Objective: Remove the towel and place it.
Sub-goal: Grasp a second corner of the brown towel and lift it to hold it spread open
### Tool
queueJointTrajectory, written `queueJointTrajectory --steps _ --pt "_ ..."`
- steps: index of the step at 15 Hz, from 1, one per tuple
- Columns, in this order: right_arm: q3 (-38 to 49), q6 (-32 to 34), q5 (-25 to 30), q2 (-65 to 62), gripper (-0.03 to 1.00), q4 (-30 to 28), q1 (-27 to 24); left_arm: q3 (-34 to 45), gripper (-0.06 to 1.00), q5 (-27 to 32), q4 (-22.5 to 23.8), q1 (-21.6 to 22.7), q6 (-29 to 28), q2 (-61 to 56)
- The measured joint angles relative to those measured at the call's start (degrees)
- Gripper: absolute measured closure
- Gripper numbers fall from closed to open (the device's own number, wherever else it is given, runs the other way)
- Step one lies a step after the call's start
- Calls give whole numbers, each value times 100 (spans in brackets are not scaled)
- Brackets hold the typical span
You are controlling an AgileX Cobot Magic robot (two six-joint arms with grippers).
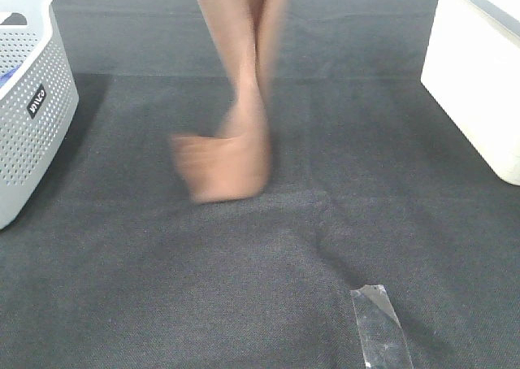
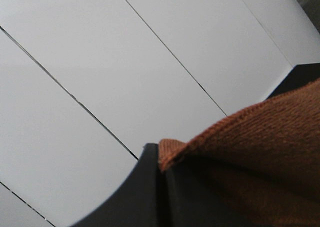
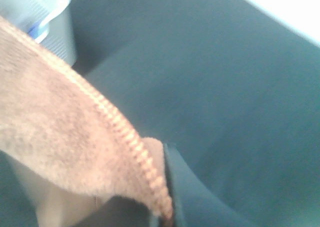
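Observation:
The brown towel (image 1: 236,133) hangs twisted from above the top of the exterior view, blurred by motion, with its lower end just over the black table cloth (image 1: 268,271). Both grippers are outside that view. In the left wrist view my left gripper (image 2: 161,163) is shut on the towel's stitched edge (image 2: 250,132), white panels behind it. In the right wrist view my right gripper (image 3: 165,207) is shut on another stitched edge of the towel (image 3: 65,122), high over the dark cloth.
A grey perforated basket (image 1: 32,101) stands at the table's left edge, a blue item inside it. It shows again, with the blue item, as the basket (image 3: 57,27) in the right wrist view. A white box (image 1: 479,76) sits at the right. Clear tape (image 1: 380,324) lies near the front.

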Motion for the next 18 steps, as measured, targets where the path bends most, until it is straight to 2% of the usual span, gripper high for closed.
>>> queueJointTrajectory --steps 2,5,7,8,10,18 --pt "-390 -138 -510 264 97 -138 0 0 94 -1026 -23 361 0 275" --pt "-424 -172 -1851 384 97 -435 0 0 94 -2567 -172 779 -6 705" --pt "-441 -172 -2727 487 97 -550 0 -29 94 -3380 -573 1008 -6 985" --pt "-453 -149 -3226 596 97 -567 0 -178 94 -3633 -945 1112 -6 1232" --pt "-453 -120 -3684 791 97 -579 0 -590 94 -3621 -1238 1134 -6 1599" --pt "-453 -103 -5380 1381 97 -716 -138 -2922 94 -3352 -1283 1261 -40 3317"
